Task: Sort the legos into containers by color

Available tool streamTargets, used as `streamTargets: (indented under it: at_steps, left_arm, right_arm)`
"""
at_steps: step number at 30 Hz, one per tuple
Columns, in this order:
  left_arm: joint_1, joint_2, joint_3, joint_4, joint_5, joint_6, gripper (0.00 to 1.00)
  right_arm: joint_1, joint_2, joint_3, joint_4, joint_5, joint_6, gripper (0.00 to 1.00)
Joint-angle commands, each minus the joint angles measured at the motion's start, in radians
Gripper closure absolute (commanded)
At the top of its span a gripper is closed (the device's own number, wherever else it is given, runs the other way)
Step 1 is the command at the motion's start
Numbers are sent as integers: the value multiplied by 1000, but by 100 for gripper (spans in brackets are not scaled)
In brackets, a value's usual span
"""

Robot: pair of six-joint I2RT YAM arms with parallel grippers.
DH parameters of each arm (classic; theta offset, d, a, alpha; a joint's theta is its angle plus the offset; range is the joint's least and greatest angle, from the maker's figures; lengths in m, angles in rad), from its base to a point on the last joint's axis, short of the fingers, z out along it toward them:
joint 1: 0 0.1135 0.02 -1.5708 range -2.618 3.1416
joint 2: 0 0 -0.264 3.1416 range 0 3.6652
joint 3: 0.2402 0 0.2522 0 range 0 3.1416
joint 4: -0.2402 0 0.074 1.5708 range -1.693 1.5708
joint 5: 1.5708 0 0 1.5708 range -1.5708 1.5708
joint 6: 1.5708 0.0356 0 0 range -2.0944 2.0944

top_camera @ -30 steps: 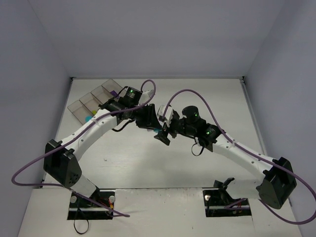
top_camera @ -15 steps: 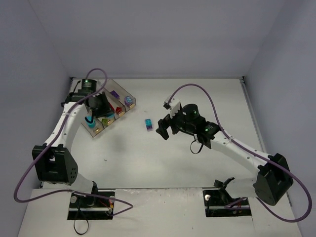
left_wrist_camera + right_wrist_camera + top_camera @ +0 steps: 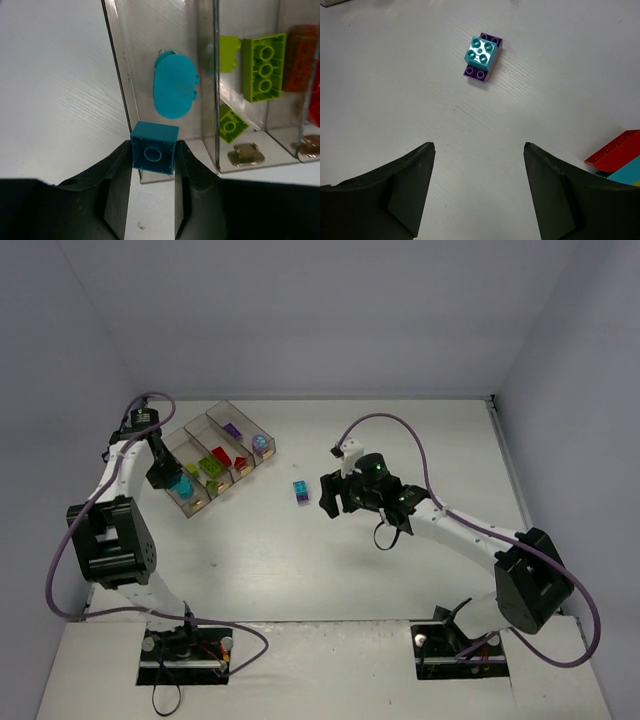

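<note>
**Top external.**
- Surface: a white matte table (image 3: 300, 570).
- Room: plain pale lavender-grey walls (image 3: 320, 320) close it in on three sides.
- Containers (image 3: 197, 438): four clear smoky bins joined in a slanted row at the table's far left.
- Legos (image 3: 212, 465): these lie inside the containers. Cyan is in the outermost left bin, then lime, red and purple.
- Left gripper (image 3: 172, 478): at the containers' near left corner.
- Stack (image 3: 299, 491): a cyan brick sits on a purple one. It lies on bare table well to the right of the containers, between them and the right gripper (image 3: 326, 498).

**Left wrist.**
- The left gripper's jaws are closed onto a square cyan brick (image 3: 154, 152), underside showing.
- The brick sits at the near outer corner of the containers' cyan bin. Whether it is above the rim or inside cannot be told.
- A rounded cyan piece (image 3: 174, 85) lies in that bin.
- Lime bricks (image 3: 263, 65) fill the next bin, and red bricks (image 3: 300, 57) the one after.
- A metal clasp (image 3: 245, 154) sits on the containers' near end.

**Right wrist.**
- The right gripper's jaws stand wide apart with nothing between them, over bare white table.
- The stack lies on the containers' side of the gripper, apart from its fingers.
- A red piece (image 3: 615, 149) and a cyan piece (image 3: 627, 172) touch at the picture's right edge. Their place relative to the containers cannot be told.
</note>
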Motion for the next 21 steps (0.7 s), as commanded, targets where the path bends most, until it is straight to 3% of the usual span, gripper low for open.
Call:
streamTargets:
  at_steps: [1, 13, 17, 21]
  left_arm:
    - [2, 20, 62, 44, -50, -3, 77]
    - [2, 28, 72, 65, -21, -16, 43]
    - [-5, -31, 55, 61, 17, -29, 36]
    - [-23, -110, 22, 56, 78, -29, 35]
  right_arm:
    - [5, 29, 61, 65, 41, 41, 32]
    - [25, 143, 130, 65, 71, 64, 35]
    - [36, 198, 177, 62, 109, 101, 43]
    - [57, 267, 268, 38, 175, 126, 44]
